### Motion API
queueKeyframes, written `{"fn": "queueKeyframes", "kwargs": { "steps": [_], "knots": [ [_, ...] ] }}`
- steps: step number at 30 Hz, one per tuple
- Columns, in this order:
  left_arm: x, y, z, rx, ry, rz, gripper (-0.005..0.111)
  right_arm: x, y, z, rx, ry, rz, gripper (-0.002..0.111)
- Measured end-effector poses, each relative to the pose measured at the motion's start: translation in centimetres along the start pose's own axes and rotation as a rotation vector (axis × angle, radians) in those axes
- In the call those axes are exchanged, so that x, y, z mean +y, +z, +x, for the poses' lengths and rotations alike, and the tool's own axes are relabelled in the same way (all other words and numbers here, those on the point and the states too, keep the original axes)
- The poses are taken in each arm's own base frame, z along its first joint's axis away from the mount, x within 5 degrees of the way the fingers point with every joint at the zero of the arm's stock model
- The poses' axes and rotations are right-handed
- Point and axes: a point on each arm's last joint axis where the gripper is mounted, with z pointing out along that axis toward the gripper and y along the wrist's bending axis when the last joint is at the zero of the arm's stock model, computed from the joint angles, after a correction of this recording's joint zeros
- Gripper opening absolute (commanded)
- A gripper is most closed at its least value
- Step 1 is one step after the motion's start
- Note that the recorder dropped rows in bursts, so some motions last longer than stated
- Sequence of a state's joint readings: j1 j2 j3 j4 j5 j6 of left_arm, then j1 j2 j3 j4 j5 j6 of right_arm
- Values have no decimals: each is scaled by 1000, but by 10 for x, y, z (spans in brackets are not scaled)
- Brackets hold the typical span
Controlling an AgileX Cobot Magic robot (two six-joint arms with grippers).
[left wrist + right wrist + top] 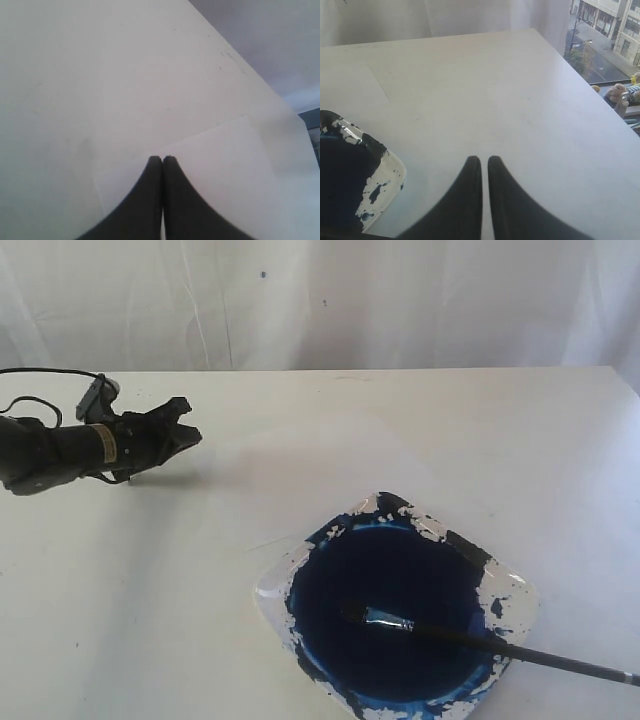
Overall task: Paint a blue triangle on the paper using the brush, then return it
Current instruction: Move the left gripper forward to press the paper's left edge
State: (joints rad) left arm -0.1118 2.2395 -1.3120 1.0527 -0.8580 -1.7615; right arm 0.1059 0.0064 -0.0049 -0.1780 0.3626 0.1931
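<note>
Broad white table point(300, 420) under everything, backed on the far side by a pale curtain point(420, 300). Flat on the tabletop, the paper point(215, 170), a thin white sheet hardly paler than the table, with faint edges meeting at a corner in the left wrist view. Near and right, a square paint dish point(268, 592) with rounded corners and a smeared, flaking rim, holding a dark-blue pool of paint point(400, 570). Far left, well apart from the dish, the black left gripper point(185, 435) low over the table and pointing right, jaws pressed together on nothing, tips at the sheet's edge in its own camera. Outside the exterior view, the right gripper point(484, 159), jaws drawn together with a bare sliver between and nothing held, a corner of the dish near it. Smallest, the brush point(490, 643), lying in the dish with bristles and silver ferrule in the pool, black handle slanting over the near right rim and out past it to the right, touched by neither gripper
</note>
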Motion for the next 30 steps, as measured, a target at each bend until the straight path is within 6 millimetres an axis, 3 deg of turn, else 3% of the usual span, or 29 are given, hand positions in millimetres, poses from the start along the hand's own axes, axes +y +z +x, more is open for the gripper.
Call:
{"fn": "queueKeyframes", "kwargs": {
  "steps": [8, 30],
  "knots": [
    [-22, 20, 2, 29, 189, -87, 0, 0, 0, 0, 0, 0, 0, 5],
    [-14, 19, 4, 75, 280, -177, 0, 0, 0, 0, 0, 2, 0, 5]
  ]
}}
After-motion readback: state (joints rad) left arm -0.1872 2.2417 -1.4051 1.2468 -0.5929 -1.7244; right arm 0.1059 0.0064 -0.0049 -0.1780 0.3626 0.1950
